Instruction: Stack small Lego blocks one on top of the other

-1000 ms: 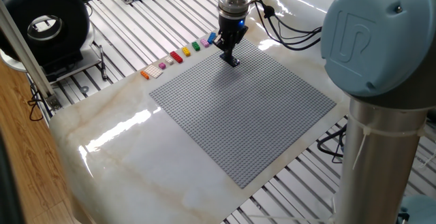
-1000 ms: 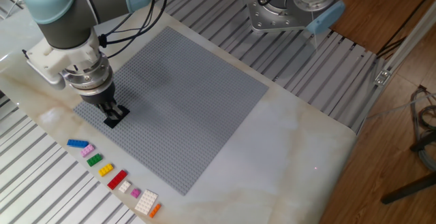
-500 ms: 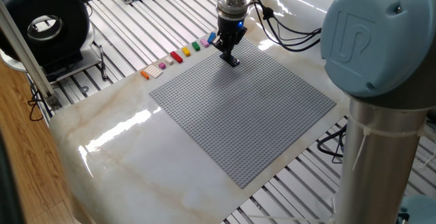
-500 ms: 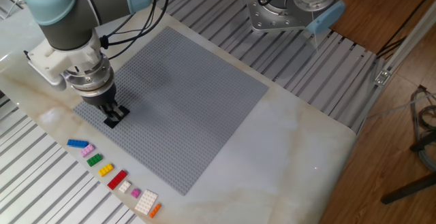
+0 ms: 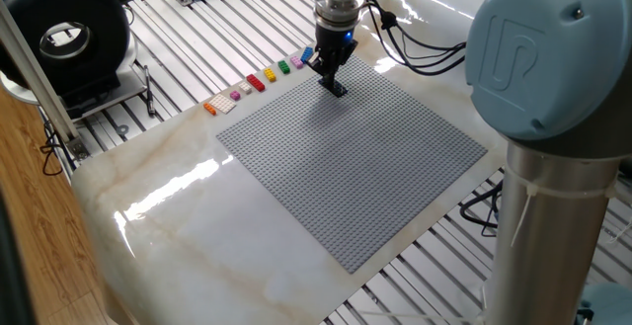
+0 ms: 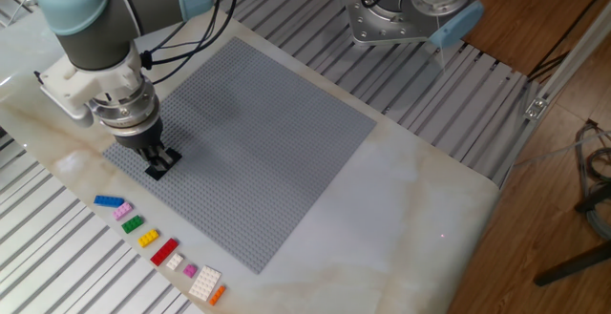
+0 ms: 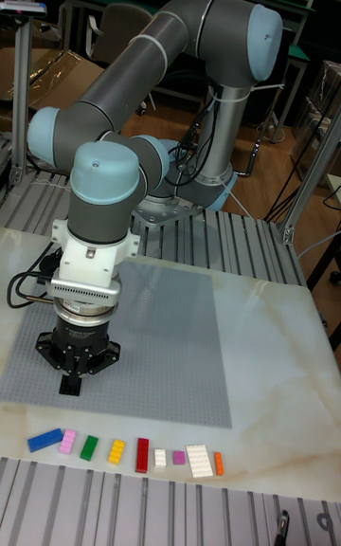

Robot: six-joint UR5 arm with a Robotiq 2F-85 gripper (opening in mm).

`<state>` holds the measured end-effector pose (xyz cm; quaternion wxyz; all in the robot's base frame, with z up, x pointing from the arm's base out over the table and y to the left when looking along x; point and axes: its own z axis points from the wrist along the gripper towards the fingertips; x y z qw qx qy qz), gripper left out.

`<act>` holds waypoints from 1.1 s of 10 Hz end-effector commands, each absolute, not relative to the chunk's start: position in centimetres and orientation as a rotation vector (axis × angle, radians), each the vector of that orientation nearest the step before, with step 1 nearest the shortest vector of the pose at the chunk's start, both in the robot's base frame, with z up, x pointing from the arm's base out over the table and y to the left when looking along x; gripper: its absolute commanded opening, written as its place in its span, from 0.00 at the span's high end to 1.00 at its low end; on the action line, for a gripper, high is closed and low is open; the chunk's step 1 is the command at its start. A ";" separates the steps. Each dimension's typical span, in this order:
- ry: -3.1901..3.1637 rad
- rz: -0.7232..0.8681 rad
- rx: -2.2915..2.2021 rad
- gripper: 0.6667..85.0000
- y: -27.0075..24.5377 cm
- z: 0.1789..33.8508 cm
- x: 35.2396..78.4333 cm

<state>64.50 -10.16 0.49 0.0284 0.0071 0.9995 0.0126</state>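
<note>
Small Lego blocks: your black brick sits low on the grey baseplate near its edge, clamped between the gripper fingers, probably being seated as the stack's base. The blue, pink, green, yellow, red and orange bricks wait in a row just off the baseplate, within easy reach.

pretty bright, even overhead light. white glare streaks on the glossy marble table, soft shadows on the grey baseplate, everything's reasonably sharp, slightly grainy.
</note>
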 end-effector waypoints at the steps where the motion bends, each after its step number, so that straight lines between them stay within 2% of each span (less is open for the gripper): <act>1: 3.085 0.066 0.028 1.00 -10.0 0.8 64.2; 11: 3.068 0.049 0.014 1.00 -10.6 0.7 65.0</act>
